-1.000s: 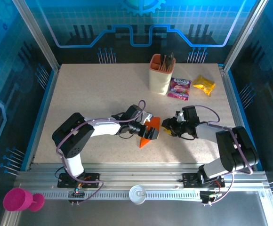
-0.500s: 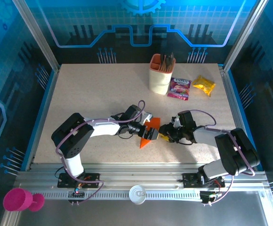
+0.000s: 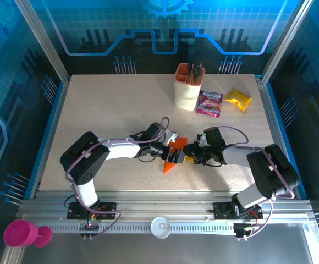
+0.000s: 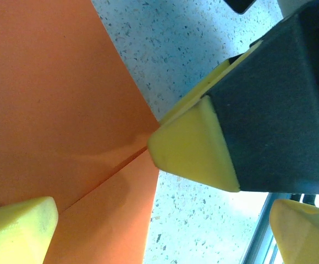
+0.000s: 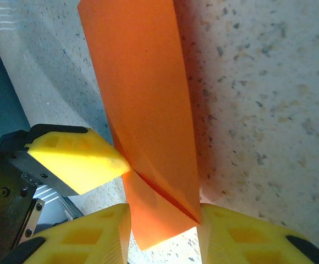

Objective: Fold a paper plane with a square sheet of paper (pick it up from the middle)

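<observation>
The square sheet of paper [image 3: 174, 159] lies on the speckled surface [image 3: 110, 110] near the front, between the two arms. It is already creased into a narrower orange shape with layered flaps. In the right wrist view it runs as a long folded strip [image 5: 143, 99], and in the left wrist view a crease line crosses it [image 4: 55, 110].

The left gripper [image 4: 159, 228] stands over the paper with jaws spread wide. One yellow fingertip [image 4: 16, 231] sits on the orange sheet and the other is off it, over bare surface. The right gripper [image 5: 165, 236] meets it from the other side, jaws partly closed around the strip's near end. Whether they actually pinch the paper I cannot tell. One right fingertip [image 4: 192, 143] touches the paper's edge at the crease.

The step in hand looks like a mid-task fold, with the left arm steadying the sheet and the right working a flap. Next, the right jaws probably need a firm hold on that end so the flap can be carried over and pressed flat along the crease without dragging the sheet.

A peach cup [image 3: 188, 88] and two snack packets [image 3: 209, 103] sit well apart at the back.
</observation>
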Robot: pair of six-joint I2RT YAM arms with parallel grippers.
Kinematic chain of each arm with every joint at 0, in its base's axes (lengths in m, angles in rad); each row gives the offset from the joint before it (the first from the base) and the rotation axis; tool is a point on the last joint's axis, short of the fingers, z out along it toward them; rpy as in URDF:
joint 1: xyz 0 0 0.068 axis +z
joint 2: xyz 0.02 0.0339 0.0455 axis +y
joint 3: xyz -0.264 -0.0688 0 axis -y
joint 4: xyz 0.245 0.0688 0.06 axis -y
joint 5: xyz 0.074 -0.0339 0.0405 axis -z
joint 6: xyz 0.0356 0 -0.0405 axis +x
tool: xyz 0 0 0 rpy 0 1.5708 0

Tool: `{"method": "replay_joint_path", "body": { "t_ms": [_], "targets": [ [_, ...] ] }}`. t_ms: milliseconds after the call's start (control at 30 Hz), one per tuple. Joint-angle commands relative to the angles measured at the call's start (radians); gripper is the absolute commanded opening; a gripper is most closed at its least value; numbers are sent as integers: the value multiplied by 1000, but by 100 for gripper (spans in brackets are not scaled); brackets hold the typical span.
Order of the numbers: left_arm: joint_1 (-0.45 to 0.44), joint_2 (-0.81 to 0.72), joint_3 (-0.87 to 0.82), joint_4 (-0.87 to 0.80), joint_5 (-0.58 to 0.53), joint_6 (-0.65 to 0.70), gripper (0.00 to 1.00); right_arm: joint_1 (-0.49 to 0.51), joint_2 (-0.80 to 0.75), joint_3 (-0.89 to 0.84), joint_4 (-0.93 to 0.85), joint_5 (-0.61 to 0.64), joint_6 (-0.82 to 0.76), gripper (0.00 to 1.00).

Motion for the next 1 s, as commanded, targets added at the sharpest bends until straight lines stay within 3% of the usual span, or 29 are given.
{"method": "replay_joint_path", "body": {
  "t_ms": [0, 133, 300, 533, 767, 967],
  "targets": [
    [9, -14, -17, 6, 30, 12, 99, 19, 28, 24, 27, -14, 14, 34],
    [13, -15, -15, 6, 29, 12, 99, 24, 39, 27, 28, -13, 14, 24],
    [35, -55, -19, 10, -9, -1, 100, 27, 34, 20, 11, 6, 16, 1],
    [4, -233, -61, -69, -286, 22, 97, 68, -1, 39, -78, 96, 42, 0],
    [-189, -319, -132, -153, -671, 146, 83, 98, -29, 64, -124, 153, 85, 0],
    [-285, -323, -222, -38, -828, 187, 72, 100, -48, 101, -170, 156, 88, 0]
  ]
}}
